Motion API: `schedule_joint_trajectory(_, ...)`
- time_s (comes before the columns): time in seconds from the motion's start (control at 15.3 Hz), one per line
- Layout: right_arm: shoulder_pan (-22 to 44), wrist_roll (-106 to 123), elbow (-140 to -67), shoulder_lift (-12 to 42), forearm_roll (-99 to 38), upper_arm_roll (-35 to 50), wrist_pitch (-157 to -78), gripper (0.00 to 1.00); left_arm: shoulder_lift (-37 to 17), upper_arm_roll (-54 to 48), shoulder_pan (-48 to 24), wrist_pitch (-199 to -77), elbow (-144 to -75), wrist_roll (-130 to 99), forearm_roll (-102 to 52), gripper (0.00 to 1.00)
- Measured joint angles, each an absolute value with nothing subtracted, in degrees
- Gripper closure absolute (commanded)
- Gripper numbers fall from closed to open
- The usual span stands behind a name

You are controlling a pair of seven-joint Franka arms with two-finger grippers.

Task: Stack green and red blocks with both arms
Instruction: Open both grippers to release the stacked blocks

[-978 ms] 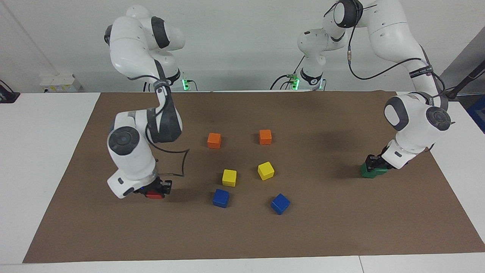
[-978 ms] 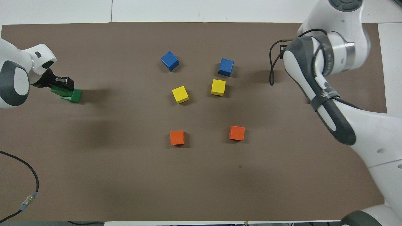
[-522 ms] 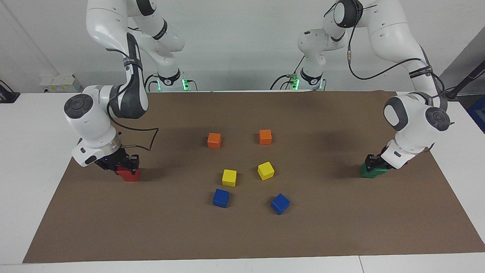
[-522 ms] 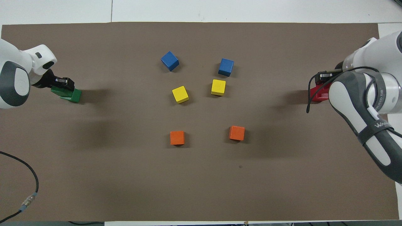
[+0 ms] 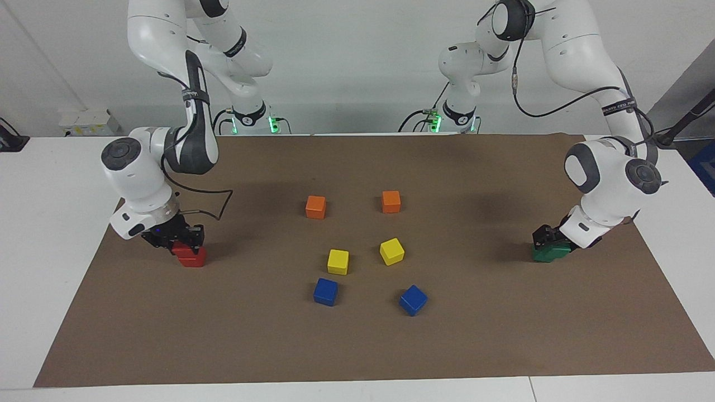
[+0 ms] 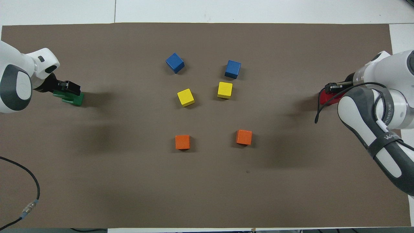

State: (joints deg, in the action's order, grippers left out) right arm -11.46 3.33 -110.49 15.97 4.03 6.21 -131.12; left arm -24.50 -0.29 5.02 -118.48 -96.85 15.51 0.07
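Two red blocks sit one on the other, askew, at the right arm's end of the mat: the upper red block (image 5: pixel 181 249) rests on the lower red block (image 5: pixel 194 258). My right gripper (image 5: pixel 177 239) is shut on the upper one. The red shows under the gripper (image 6: pixel 333 88) in the overhead view (image 6: pixel 326 97). Two green blocks (image 5: pixel 551 254) are stacked, slightly offset, at the left arm's end. My left gripper (image 5: pixel 548 235) is down on the upper green block (image 6: pixel 60 94), which lies on the lower green block (image 6: pixel 75 99).
In the middle of the brown mat (image 5: pixel 357 346) lie two orange cubes (image 5: pixel 315 206) (image 5: pixel 391 201), two yellow cubes (image 5: pixel 338 262) (image 5: pixel 391 251) and two blue cubes (image 5: pixel 325 291) (image 5: pixel 413 300). A black cable (image 6: pixel 30 187) lies near the mat's corner at the left arm's end.
My right arm carried a red block toward its end of the table and set it on the other red block. My left gripper stayed at the green stack, shifting only slightly.
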Motion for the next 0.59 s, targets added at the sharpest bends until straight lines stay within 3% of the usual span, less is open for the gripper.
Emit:
schedule_joint_trajectory(0.2, -11.6, 3.3, -110.6, 15.8, 3.4, 6.2, -131.2, 1.00, -24.1, -0.4, 5.0, -118.5, -96.7, 15.6, 0.1, 0.00)
schedule_joint_trajectory(0.26, -11.6, 3.3, -110.6, 15.7, 2.7, 6.2, -131.2, 0.70, -23.7, -0.5, 4.9, -118.3, -96.4, 15.6, 0.0, 0.00)
schedule_joint_trajectory(0.33, -11.6, 3.3, -110.6, 15.7, 2.1, 6.2, -131.2, 0.01, -23.0, -0.7, 4.8, -117.8, -96.0, 15.4, 0.0, 0.00)
schedule_joint_trajectory(0.59, -11.7, 3.3, -110.6, 15.5, 1.4, 6.1, -131.6, 0.00, -18.2, -0.9, 4.7, -111.4, -94.7, 15.1, 0.0, 0.00)
